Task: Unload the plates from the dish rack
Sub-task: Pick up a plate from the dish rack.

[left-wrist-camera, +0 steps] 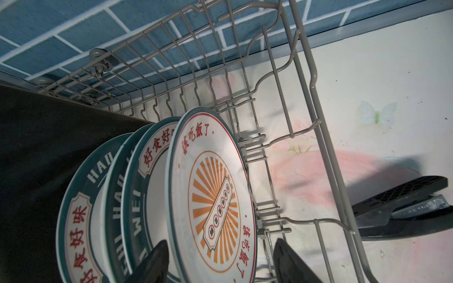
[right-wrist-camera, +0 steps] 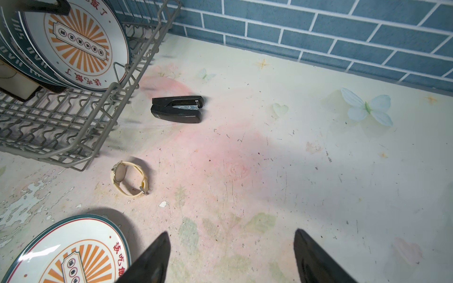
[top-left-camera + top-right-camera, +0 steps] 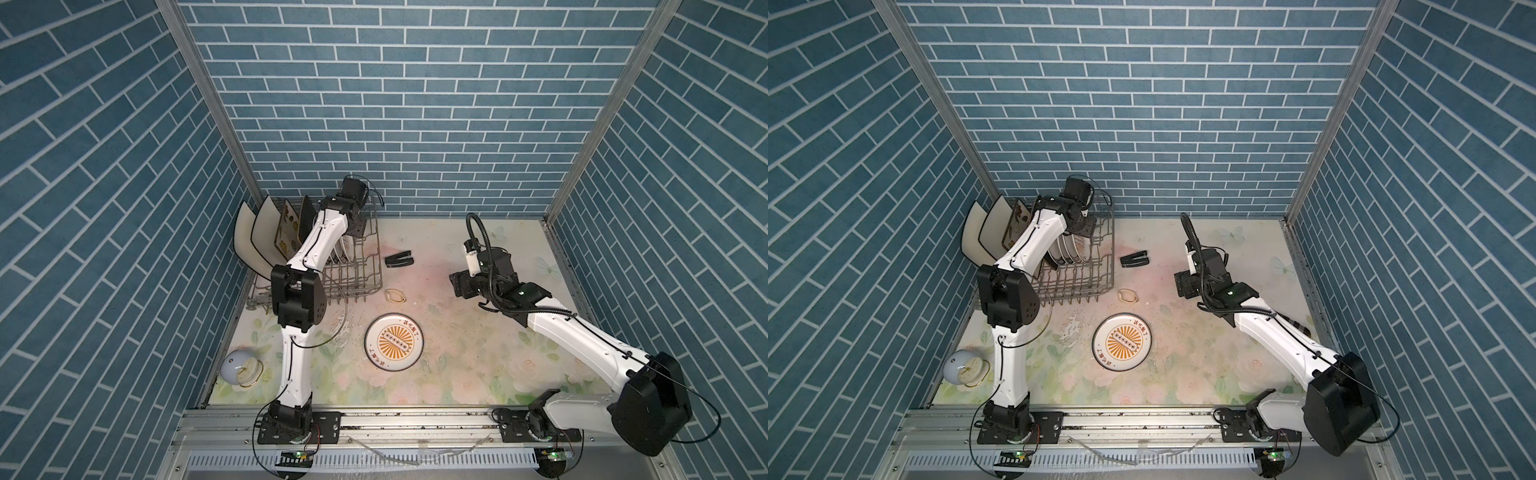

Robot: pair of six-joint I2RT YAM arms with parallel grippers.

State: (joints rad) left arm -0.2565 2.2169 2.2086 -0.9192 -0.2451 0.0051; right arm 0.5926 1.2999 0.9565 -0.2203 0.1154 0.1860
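The left gripper (image 1: pixel 220 241) reaches down into the dish rack (image 3: pixel 358 272) with its jaws apart, astride the upper rim of the frontmost sunburst plate (image 1: pixel 215 193). One finger (image 1: pixel 154 267) sits in the gap behind that plate and the other in front of it; whether either pad touches the rim cannot be told. The plate stands on edge between the rack's tines, with more teal-rimmed round plates (image 1: pixel 132 196) packed close behind it. The square plates (image 3: pixel 266 235) lean at the rack's other end. A matching plate (image 3: pixel 394 340) lies flat on the table (image 3: pixel 436 257) in front of the rack. The right gripper (image 2: pixel 231 231) hangs wide and empty, well apart from the rack.

The sunburst plate looks rigid, glossy and fairly light, so it is probably slippery in a pinch and liable to chip against the wire or its neighbours. The safest hold seems to be across the thin top rim, followed by a straight lift along the tines.

In both top views the left arm and its gripper cover part of the round plates. Only their lower parts show, so their number is uncertain. In the left wrist view a dark mass (image 1: pixel 36 171) behind them is probably the black square plate.
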